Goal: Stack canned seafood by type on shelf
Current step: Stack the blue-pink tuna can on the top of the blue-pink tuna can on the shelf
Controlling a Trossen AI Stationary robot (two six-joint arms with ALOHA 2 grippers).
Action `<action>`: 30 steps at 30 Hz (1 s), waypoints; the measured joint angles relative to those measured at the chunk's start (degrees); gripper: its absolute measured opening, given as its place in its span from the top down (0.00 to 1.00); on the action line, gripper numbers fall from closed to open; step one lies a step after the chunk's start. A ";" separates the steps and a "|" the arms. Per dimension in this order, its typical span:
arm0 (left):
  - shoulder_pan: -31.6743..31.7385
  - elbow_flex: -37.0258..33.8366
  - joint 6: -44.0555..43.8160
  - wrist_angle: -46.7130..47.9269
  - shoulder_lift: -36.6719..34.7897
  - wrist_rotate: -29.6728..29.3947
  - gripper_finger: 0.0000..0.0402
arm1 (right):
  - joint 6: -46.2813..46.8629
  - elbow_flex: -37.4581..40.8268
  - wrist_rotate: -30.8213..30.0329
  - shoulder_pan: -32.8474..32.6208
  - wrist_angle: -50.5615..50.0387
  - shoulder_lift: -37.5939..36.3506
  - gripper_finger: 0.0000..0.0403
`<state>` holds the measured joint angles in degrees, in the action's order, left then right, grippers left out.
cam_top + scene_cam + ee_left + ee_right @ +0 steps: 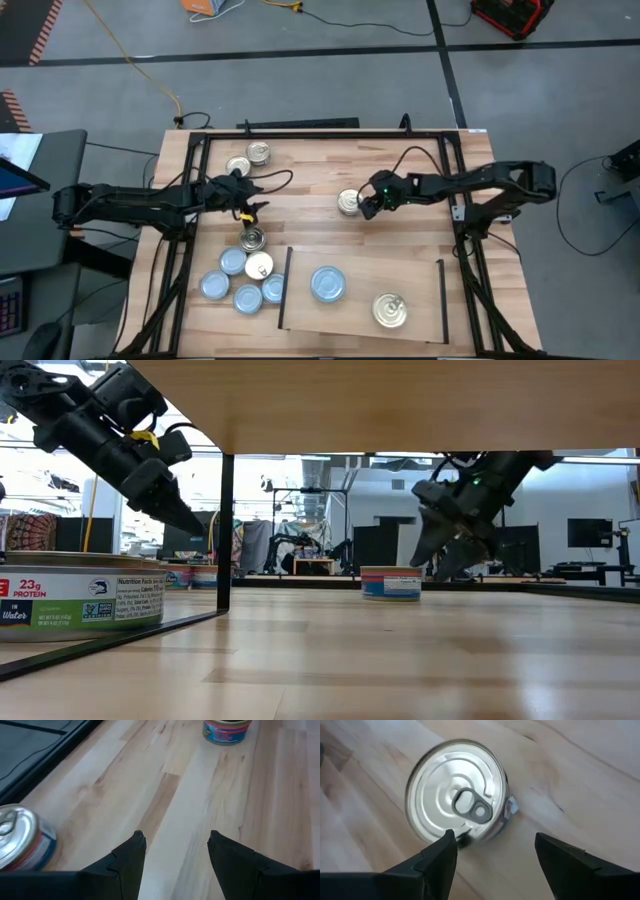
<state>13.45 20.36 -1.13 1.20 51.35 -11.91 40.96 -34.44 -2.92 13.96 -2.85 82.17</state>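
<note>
The right hand [366, 205] hovers open just beside a silver-lidded tin [348, 202] at mid-worktop, seemingly at the pickup step: next it must centre, close, and carry it to the shelf [360, 290], while the left hand [243, 194] waits open.

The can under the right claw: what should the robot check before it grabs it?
1. Right gripper open: ok, fingers apart with nothing between them.
2. Gripper lined up over the pull-tab can: not ok, the can sits off to one side of the gap.
3. Can upright, lid up: ok.
4. Room around the can: ok, bare tabletop on every side.
5. Left gripper out of the way: ok, open over the table's left part.
6. Space on the shelf: ok, only two stacks there.
</note>
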 joint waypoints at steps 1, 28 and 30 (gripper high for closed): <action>0.00 0.00 -0.06 0.06 -0.02 -0.03 0.49 | 0.32 0.00 0.00 0.00 1.00 0.65 0.28; -0.02 0.00 -1.36 2.52 0.00 1.17 0.49 | 3.00 -0.11 -4.33 0.02 -7.97 1.53 0.92; -0.02 0.00 -1.60 2.71 -0.01 1.16 0.49 | 2.90 -0.03 -4.74 0.07 -8.31 1.21 0.93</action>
<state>13.43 20.36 -2.73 3.91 51.34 -10.76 43.86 -34.46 -7.66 14.03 -11.15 83.38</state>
